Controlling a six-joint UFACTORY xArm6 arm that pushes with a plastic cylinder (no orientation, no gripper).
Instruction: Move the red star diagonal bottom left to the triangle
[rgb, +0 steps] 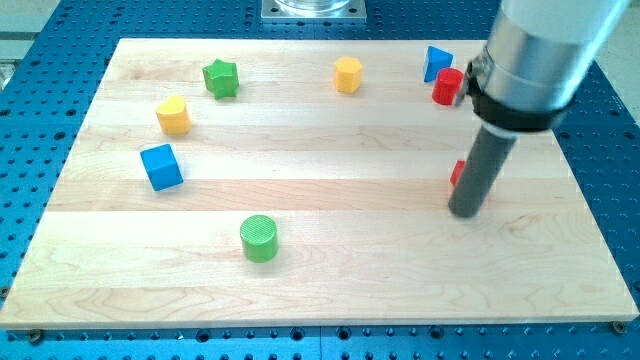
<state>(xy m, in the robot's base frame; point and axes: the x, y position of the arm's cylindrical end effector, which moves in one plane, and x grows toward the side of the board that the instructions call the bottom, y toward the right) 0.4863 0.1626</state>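
Fingers we have none: our arm ends in a dark rod, so nothing opens, closes or holds. My tip (466, 212) rests on the table (330, 270) toward its three o'clock side. A red block (456, 173) touches the rod at its ten o'clock side, mostly hidden behind it, so we cannot tell its shape. Well above, toward one o'clock on the table, a blue triangle (436, 62) stands with a second red block (447, 86) touching it at five o'clock; whether either red block is the star we cannot tell. At twelve o'clock sits a yellow hexagon (347, 74). A green star (220, 77) lies at eleven, a yellow heart (173, 115) at ten, a blue cube (161, 166) at nine, a green cylinder (259, 238) at seven.
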